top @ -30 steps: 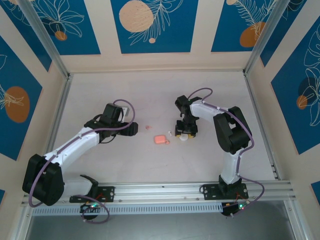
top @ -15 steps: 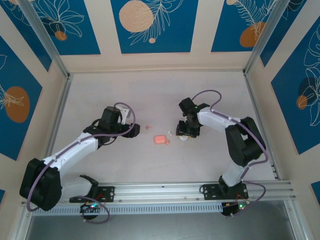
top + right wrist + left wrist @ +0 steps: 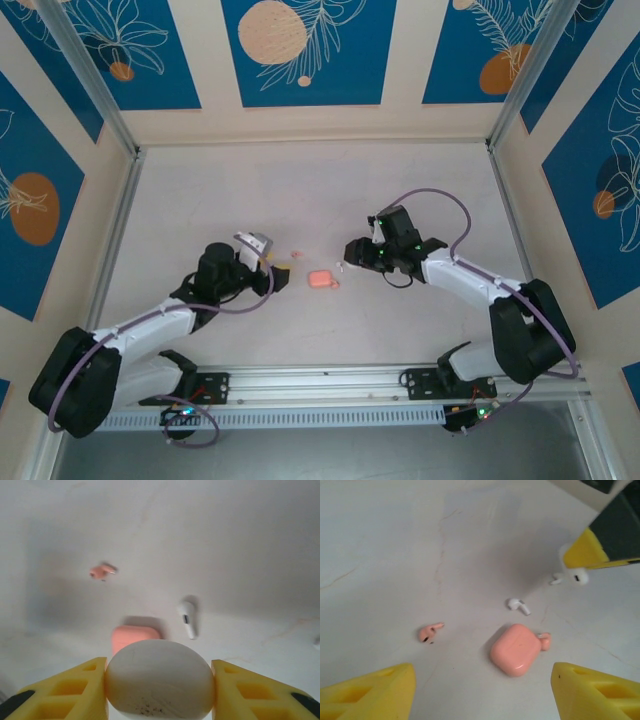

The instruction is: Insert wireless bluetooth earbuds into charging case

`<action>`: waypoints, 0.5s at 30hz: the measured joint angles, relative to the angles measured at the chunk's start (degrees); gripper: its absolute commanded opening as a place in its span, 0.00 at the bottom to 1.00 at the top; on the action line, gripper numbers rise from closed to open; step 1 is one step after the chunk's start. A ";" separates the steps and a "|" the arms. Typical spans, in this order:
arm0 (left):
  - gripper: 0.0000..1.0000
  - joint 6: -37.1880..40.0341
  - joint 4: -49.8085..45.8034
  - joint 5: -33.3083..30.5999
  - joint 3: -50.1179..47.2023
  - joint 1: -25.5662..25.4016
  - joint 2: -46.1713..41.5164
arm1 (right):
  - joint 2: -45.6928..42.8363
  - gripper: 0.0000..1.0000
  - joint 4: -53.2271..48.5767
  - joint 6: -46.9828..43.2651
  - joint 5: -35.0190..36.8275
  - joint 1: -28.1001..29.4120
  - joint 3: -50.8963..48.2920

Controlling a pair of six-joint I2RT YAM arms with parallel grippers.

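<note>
Currently nothing inserted: pink charging case (image 3: 516, 649) lying around table (image 3: 420, 180) middle, lid looking shut. One pink earbud (image 3: 545, 640) touching case edge, other pink earbud (image 3: 429, 631) lying apart toward far left corner, white earbud (image 3: 518, 605) near case. My left gripper (image 3: 482, 680) hanging wide open, empty, case just ahead. My right gripper (image 3: 352, 252) clamping white charging case (image 3: 159, 685), a task piece. Left to do, I judge: opening lids, seating pink and white buds. Table edges well away; both arms crowding case.
</note>
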 measured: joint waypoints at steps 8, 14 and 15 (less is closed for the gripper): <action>0.70 3.80 11.56 3.85 -0.33 -4.28 3.02 | -4.96 0.45 11.39 0.26 -2.64 3.98 -2.97; 0.67 4.70 18.12 4.44 -0.37 -6.49 7.21 | -7.34 0.44 15.78 0.04 -2.60 7.45 -3.04; 0.66 4.72 19.39 4.39 -0.44 -6.82 7.98 | -7.56 0.44 16.55 0.04 -2.62 7.87 -3.23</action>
